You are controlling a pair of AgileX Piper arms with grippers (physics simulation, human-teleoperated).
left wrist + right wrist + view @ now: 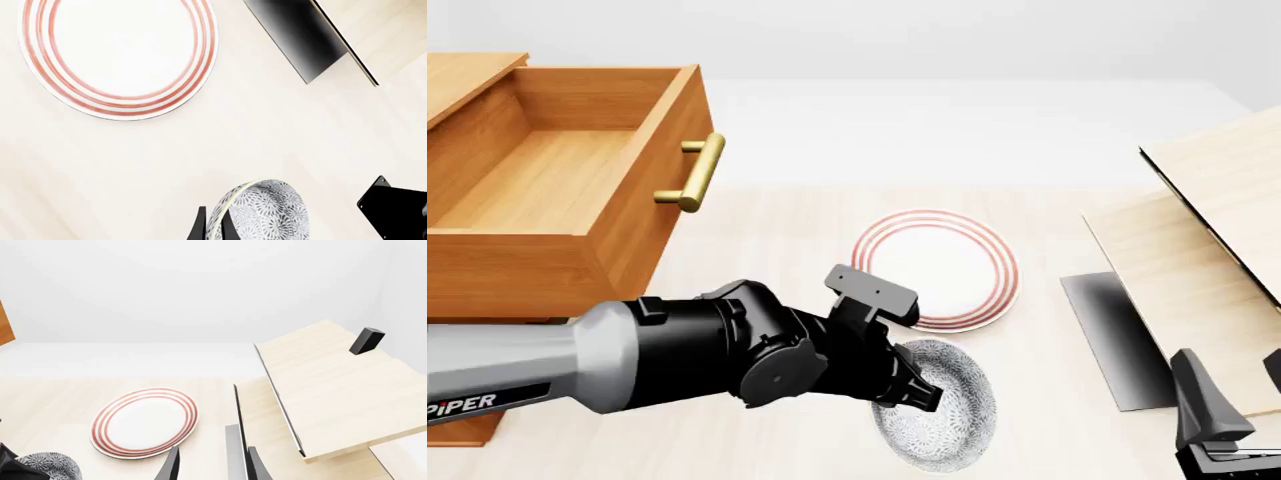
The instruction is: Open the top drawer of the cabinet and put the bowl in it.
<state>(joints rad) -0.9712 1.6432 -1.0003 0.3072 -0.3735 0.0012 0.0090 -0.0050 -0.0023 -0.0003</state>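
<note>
The speckled blue-grey bowl [950, 412] sits tilted just in front of the plate, and its rim [230, 207] lies between the fingers of my left gripper [215, 226]. That left gripper [916, 392] is shut on the rim. The top drawer [554, 175] of the orange-brown cabinet [465, 78] stands pulled out at the left, its brass handle [695, 172] facing the plate and its pale interior bare. My right gripper [210, 466] is open near the table's front right [1217, 420], holding nothing.
A white plate with red rings [937, 268] lies mid-table beyond the bowl. Pale light-wood furniture with a black edge [1208, 240] fills the right side. Part of the right arm [395, 206] shows in the left wrist view.
</note>
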